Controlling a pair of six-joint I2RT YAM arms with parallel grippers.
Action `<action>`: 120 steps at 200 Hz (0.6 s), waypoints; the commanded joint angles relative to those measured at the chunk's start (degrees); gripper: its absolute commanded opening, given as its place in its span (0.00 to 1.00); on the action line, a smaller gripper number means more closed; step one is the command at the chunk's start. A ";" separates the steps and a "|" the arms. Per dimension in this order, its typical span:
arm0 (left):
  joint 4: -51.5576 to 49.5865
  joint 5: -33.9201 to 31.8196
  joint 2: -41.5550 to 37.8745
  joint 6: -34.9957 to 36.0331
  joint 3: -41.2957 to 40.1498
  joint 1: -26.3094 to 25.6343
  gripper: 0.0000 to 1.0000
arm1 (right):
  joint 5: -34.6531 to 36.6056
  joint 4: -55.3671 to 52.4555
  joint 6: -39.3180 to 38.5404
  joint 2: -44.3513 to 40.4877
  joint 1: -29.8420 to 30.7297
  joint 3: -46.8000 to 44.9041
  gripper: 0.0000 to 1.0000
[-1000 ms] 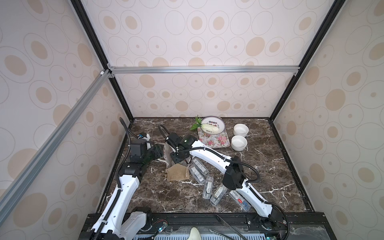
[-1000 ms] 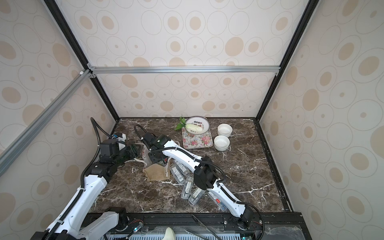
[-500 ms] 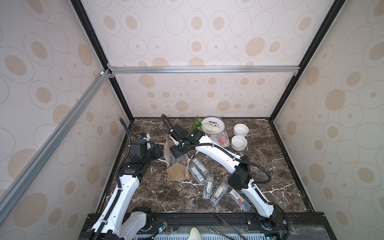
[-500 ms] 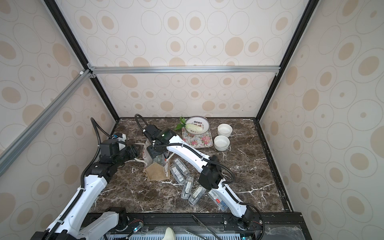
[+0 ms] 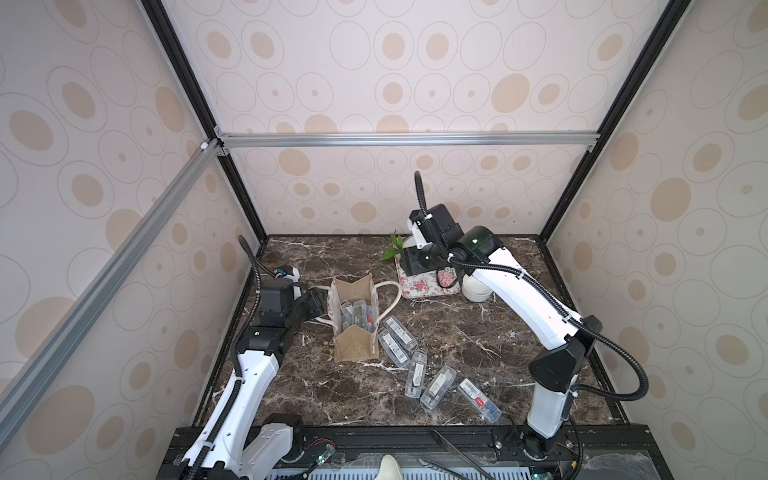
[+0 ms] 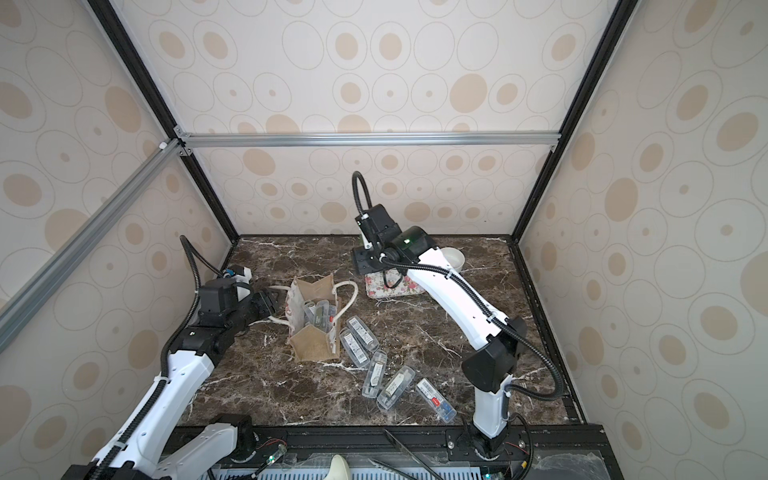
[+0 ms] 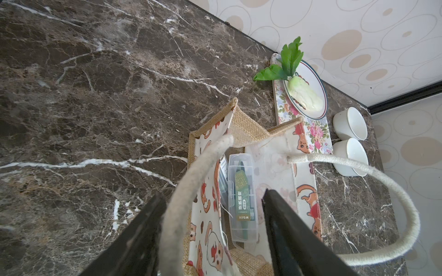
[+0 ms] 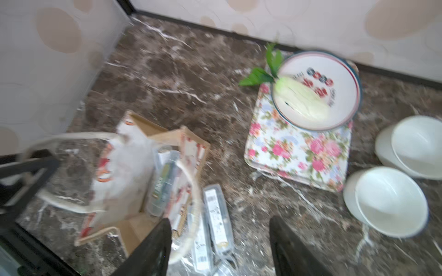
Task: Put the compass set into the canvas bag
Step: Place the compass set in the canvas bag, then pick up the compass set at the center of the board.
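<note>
Compass set (image 7: 242, 191) lies inside canvas bag (image 5: 356, 349), mouth spread wide.

The left arm (image 5: 248, 376) rises from the near left corner and folds at the elbow. Its wrist sits low on the left side, and the left gripper (image 7: 212, 196) points right with its jaws apart. The right arm (image 5: 521, 301) stretches from the near right corner toward the far middle. The right gripper (image 8: 220, 221) is high, aimed downward, with its jaws spread.
</note>
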 commanded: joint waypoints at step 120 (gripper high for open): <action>-0.31 -0.57 -0.97 0.00 0.22 -0.24 0.64 | -13.45 -4.22 -1.25 16.47 1.90 -10.00 0.67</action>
